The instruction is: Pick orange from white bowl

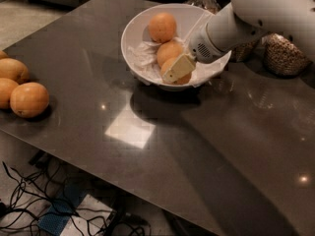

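Observation:
The white bowl stands on the dark table at the top centre, lined with crumpled white paper. Three oranges lie in it: one at the back, one in the middle and one at the front. My gripper reaches into the bowl from the right on a white arm. Its cream tip lies over the front orange and hides most of it, just below the middle orange.
Four more oranges lie together on the table at the left edge. Glass jars of grain stand behind the bowl at the right. The table's front edge runs diagonally, with cables on the floor below.

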Controlling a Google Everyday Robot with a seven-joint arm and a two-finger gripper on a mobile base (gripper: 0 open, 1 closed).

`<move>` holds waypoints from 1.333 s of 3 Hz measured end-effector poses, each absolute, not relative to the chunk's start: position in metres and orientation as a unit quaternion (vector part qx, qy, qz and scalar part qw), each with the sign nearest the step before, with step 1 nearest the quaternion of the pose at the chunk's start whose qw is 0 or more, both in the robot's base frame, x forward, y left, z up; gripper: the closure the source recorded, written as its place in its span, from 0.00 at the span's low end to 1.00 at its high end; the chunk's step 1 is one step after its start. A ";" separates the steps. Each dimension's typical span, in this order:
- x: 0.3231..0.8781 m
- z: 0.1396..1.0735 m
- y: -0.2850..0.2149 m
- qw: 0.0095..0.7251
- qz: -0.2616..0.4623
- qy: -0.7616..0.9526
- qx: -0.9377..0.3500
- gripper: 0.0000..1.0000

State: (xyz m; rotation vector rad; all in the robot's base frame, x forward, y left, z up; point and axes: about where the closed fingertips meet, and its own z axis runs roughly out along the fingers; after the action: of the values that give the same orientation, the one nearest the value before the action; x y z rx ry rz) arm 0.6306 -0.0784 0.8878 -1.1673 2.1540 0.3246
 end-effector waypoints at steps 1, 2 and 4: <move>0.631 0.870 -0.071 0.308 0.128 0.826 -0.455 0.27; 0.632 0.865 -0.070 0.300 0.129 0.829 -0.455 0.26; 0.632 0.865 -0.070 0.300 0.129 0.829 -0.455 0.68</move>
State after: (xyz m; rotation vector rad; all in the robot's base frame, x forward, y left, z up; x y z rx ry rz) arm 0.6323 -0.0701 0.8653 -1.2083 2.1997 0.3427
